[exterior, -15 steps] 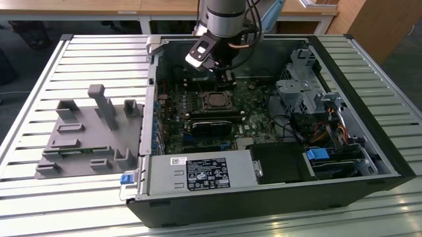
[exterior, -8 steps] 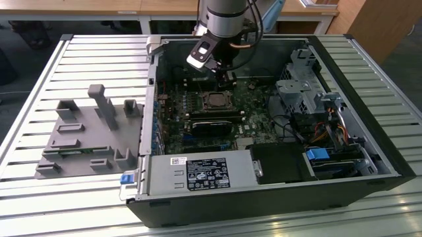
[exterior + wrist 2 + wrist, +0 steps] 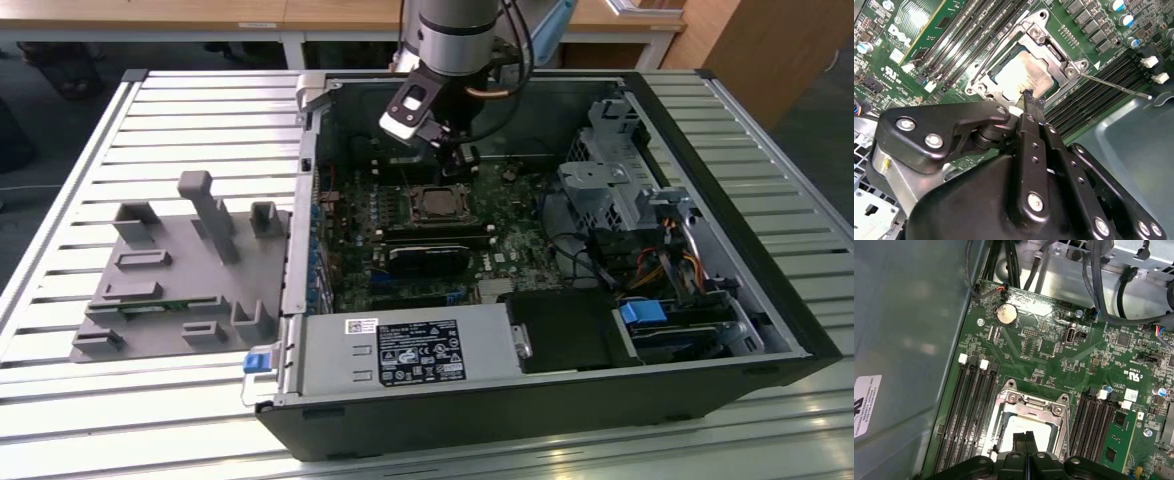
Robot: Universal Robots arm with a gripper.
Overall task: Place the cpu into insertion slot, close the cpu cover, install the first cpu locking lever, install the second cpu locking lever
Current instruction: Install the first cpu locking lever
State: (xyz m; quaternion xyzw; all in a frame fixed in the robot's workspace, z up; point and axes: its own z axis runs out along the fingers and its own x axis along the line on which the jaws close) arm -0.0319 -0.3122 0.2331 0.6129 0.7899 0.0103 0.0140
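The black two-fingered gripper (image 3: 1025,437) has its fingers (image 3: 1032,101) pressed together with nothing between them. The tips hang just over the small square silver-topped cpu (image 3: 1021,70), perhaps touching its edge. The cpu sits in its socket with the thin silvery metal cpu cover (image 3: 1030,402) flat around it. Beyond, a thin steel lever rod (image 3: 1114,85) juts from the socket corner over the green motherboard (image 3: 1054,355).

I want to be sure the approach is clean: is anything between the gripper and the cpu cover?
Nothing visible stands in the way. In the second wrist view the gripper, fingers shut, hangs right at the edge of the cpu cover, and the cpu shows through the cover's window. Nothing crosses the small gap between them.
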